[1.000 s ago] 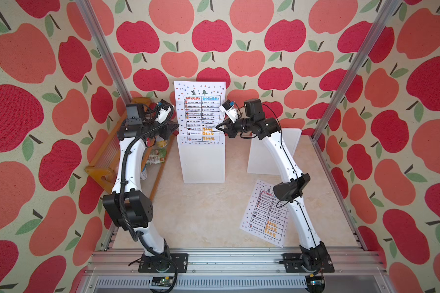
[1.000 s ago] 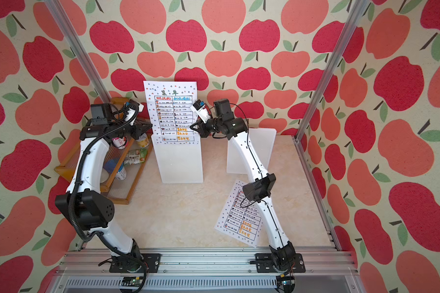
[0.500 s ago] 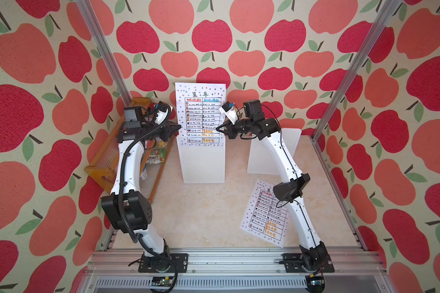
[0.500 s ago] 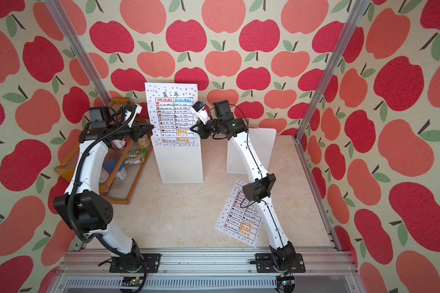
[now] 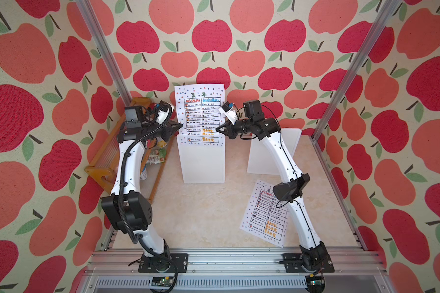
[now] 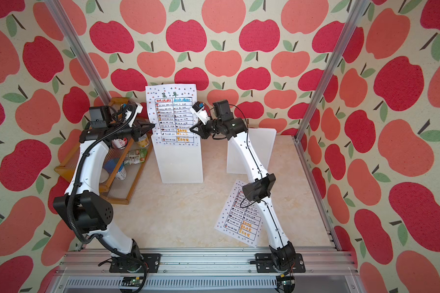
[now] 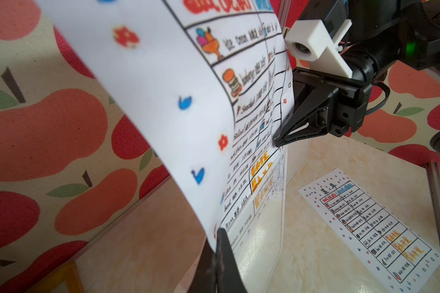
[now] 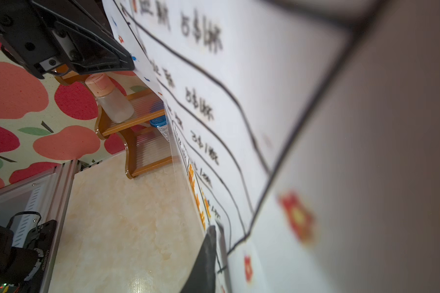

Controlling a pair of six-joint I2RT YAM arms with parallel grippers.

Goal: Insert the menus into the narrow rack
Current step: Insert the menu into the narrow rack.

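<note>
**One upright menu (image 5: 201, 111) standing in the narrow rack (image 5: 203, 165)**

The left claw (image 5: 180, 125) is pinching its left edge, likely to stop the paper buckling; the right claw (image 5: 218, 129) is meeting the opposite edge, grip unclear. Its heading is reading 菜单, above "eat" and "drink" columns. The second menu (image 5: 264, 213) is lying on the counter (image 5: 201, 215)

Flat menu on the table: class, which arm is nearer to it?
Right. The right arm passes directly over the flat menu; the left arm stands across the table, left tool on the upright menu.
</note>
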